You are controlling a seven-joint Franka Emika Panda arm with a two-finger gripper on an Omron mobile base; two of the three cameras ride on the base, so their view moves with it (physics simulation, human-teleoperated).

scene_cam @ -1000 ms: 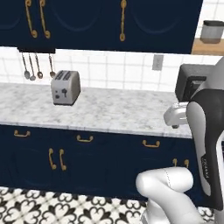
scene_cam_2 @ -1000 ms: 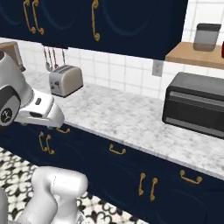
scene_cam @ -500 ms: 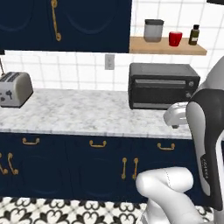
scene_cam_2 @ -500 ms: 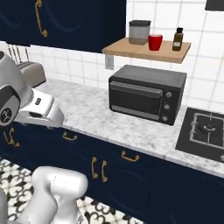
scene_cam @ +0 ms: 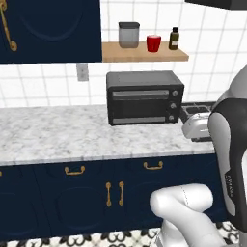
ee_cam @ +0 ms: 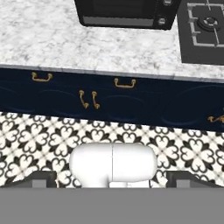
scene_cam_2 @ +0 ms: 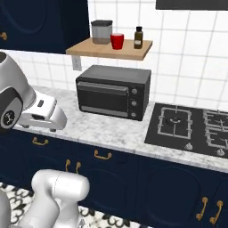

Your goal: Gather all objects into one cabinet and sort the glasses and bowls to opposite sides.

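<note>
A red cup [scene_cam: 153, 43] [scene_cam_2: 117, 41] stands on a light wooden shelf [scene_cam: 144, 54] [scene_cam_2: 111, 48] between a grey canister and a dark bottle. The navy wall cabinet [scene_cam: 48, 29] [scene_cam_2: 40, 20] hangs left of the shelf, door shut, with its brass handle [scene_cam: 5, 29] at the frame edge. My gripper [ee_cam: 112, 180] points down at the floor and the base cupboards, open and empty, its dark fingertips [ee_cam: 41, 178] wide apart. The arm's white hand [scene_cam_2: 42, 115] [scene_cam: 195, 126] hovers at the counter's front edge. The bowls are out of view.
A black toaster oven [scene_cam: 144, 98] [scene_cam_2: 113, 91] sits on the marble counter [scene_cam: 58, 135] under the shelf. A black hob [scene_cam_2: 191, 127] [ee_cam: 203, 30] lies to its right. Navy base cupboards [ee_cam: 109, 98] with brass pulls stand below, above patterned floor tiles [ee_cam: 39, 135].
The base has driven right along the counter: the toaster has slid out of frame and the toaster oven, shelf and hob have come in. The gripper has stayed open.
</note>
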